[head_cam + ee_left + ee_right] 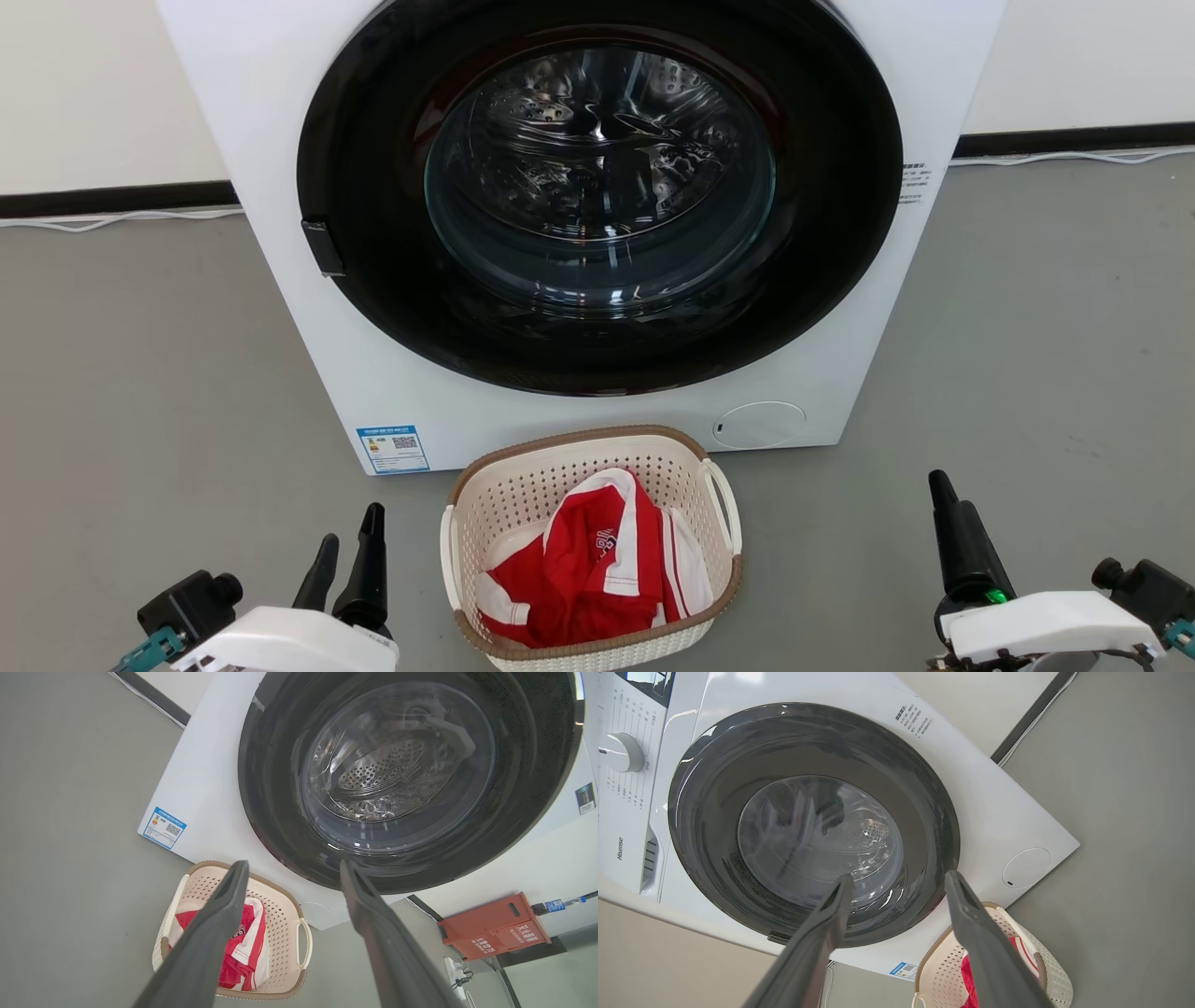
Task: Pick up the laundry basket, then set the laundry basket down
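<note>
The cream-white perforated plastic laundry basket with a brown woven-look rim sits on the grey floor at the white washing machine's six o'clock, holding a red-and-white garment. The left pincer at its eight o'clock and the right pincer at four o'clock gape wide, empty.

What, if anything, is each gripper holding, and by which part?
Nothing. The left gripper and right gripper are open and empty, clear of the laundry basket.

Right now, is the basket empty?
No, a red and white garment lies inside the basket, covering most of its bottom.
</note>
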Available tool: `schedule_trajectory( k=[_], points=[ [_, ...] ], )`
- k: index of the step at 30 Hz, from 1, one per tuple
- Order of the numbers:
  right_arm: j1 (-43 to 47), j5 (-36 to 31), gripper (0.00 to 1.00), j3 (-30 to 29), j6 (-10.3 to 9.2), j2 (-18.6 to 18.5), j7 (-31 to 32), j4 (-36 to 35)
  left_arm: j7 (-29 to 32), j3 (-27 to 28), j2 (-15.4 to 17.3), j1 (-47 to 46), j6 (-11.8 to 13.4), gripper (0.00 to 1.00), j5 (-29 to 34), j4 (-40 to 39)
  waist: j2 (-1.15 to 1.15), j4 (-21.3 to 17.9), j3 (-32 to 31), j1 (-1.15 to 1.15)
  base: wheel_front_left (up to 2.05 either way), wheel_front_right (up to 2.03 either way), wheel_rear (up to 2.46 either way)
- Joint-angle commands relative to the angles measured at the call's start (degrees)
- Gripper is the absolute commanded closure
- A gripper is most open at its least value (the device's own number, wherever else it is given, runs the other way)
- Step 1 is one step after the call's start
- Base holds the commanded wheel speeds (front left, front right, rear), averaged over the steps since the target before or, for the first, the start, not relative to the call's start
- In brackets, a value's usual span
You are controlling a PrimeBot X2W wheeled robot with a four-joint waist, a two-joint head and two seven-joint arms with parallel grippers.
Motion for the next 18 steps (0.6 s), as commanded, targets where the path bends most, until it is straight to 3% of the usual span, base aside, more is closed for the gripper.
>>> schedule_trajectory(
  k=[1, 18],
  points=[
    [-0.79, -1.81, 0.0, 1.04, 0.21, -0.62, -0.99, -2.24, -0.63, 0.37, 0.97, -1.24, 0.72, 0.0, 1.91, -2.19, 0.0, -0.02, -0.01, -0.01, 0.0, 0.0, 0.0],
    [-0.38, -13.78, 0.0, 2.27, 0.27, -0.7, -3.85, -3.36, -3.49, -3.48, 3.61, -0.49, 5.86, 0.0, 13.25, -4.62, 0.0, -0.19, -0.2, -0.01, 0.0, 0.0, 0.0]
  ],
)
